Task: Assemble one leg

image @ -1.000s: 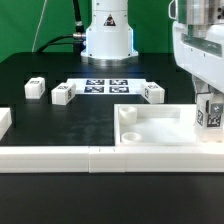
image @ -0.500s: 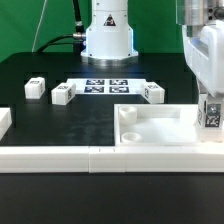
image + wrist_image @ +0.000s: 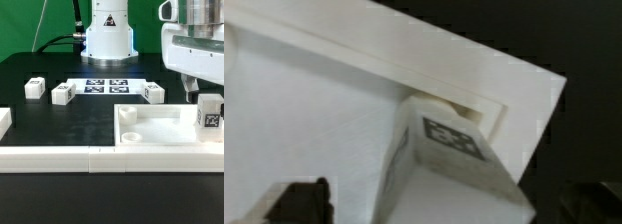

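The big white tray-like piece [image 3: 150,128] lies at the exterior view's right. A small white leg [image 3: 210,112] with a black-and-white tag stands upright in its near right corner. In the wrist view the leg [image 3: 446,150] sits in the tray's corner [image 3: 331,110]. My gripper [image 3: 200,88] is low around the leg. In the wrist view my gripper [image 3: 446,208] straddles the leg with its dark fingers [image 3: 299,200] apart from the leg's sides. It is open and holds nothing.
Three more white legs [image 3: 35,88] [image 3: 63,94] [image 3: 152,92] stand around the marker board [image 3: 105,86]. A long white rail [image 3: 80,158] runs along the front edge, with a white piece [image 3: 5,120] at its left end. The robot base [image 3: 107,35] is behind.
The gripper was low around the leg at the tray's corner. It has let go and turned a little. The leg stays standing in the corner.
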`<state>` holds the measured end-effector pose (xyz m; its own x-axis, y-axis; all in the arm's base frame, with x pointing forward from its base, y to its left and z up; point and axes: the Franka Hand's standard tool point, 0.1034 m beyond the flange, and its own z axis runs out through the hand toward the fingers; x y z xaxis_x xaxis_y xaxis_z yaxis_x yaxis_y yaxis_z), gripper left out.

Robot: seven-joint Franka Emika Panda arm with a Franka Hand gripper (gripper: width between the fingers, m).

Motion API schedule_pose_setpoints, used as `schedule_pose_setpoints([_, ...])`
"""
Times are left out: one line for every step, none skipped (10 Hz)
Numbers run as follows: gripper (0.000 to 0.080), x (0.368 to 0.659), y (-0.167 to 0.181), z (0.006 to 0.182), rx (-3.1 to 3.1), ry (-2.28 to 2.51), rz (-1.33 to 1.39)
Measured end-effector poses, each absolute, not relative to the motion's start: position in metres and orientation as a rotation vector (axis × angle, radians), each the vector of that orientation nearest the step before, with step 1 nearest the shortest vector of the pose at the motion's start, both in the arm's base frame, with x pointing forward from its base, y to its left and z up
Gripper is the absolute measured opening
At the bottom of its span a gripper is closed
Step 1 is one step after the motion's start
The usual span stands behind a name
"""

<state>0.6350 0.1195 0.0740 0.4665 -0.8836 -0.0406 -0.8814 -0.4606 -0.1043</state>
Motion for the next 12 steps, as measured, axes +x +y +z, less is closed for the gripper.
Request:
schedule_pose_setpoints([0.0648,0.6356,0.1208,0.0748,-2.69,1.415,-0.04])
schedule_pose_setpoints([0.0648,0.6357,0.1223,0.0758,-2.753,1.298,-0.04])
schedule_pose_setpoints([0.0648,0.6366,0.1233,0.0768,-2.819,1.167,-0.053])
schedule_pose_setpoints([0.0648,0.6376,0.124,0.078,-2.886,1.015,-0.066])
schedule_pose_setpoints([0.0648,0.6386,0.1233,0.079,-2.946,0.862,-0.078])
schedule_pose_setpoints([0.0648,0.6388,0.1221,0.079,-2.98,0.749,-0.083])
schedule_pose_setpoints([0.0648,0.6395,0.1188,0.0791,-3.031,0.547,-0.092])
schedule_pose_setpoints([0.0648,0.6399,0.1167,0.0791,-3.063,0.402,-0.099])
schedule_pose_setpoints([0.0648,0.6404,0.115,0.0795,-3.093,0.236,-0.108])
schedule_pose_setpoints([0.0648,0.6408,0.114,0.0803,-3.099,0.173,-0.112])
schedule_pose_setpoints([0.0648,0.6407,0.114,0.0799,-3.099,0.169,-0.111])
schedule_pose_setpoints([0.0634,0.6407,0.114,0.0799,-3.099,0.17,-0.111])
